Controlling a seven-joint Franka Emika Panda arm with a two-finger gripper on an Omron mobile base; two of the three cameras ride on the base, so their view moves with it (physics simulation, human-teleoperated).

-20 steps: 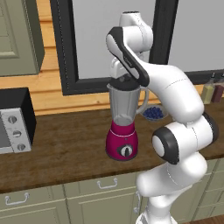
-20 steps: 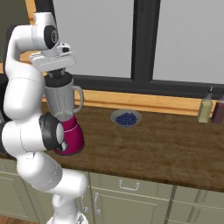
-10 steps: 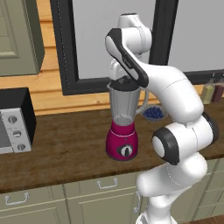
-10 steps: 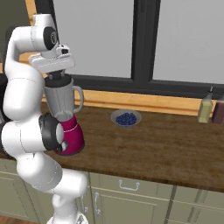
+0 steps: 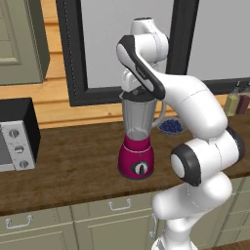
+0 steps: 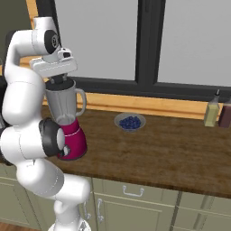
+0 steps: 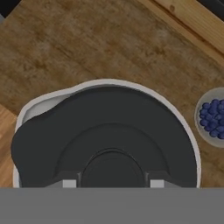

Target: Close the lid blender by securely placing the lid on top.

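- The counter (image 5: 73, 166), a dark wooden top over pale cabinets, carries everything: a grey microwave (image 5: 14, 134) at the far left, the blender (image 5: 138, 141) in the middle, a bowl of blue berries (image 6: 130, 122) just to its right and further back, and two bottles (image 6: 210, 110) at the far right by the window.
- The blender stands upright on its magenta base, its translucent jar (image 6: 63, 101) with the side handle turned to the right.
- The lid (image 7: 105, 140) is a black disc and, from the hand view, it covers almost the whole jar mouth; the pale rim (image 7: 188, 144) shows as a thin ring around it, wider at the left, so it looks slightly off-centre or not fully seated.
- In my judgement the task is nearly done: the lid is carried to the jar and sits at the rim; what is left is pressing it home, letting go and lifting away.
- The gripper (image 7: 111, 183) sits directly above the jar, its fingers clenched on the lid's raised centre, one on each side of it.
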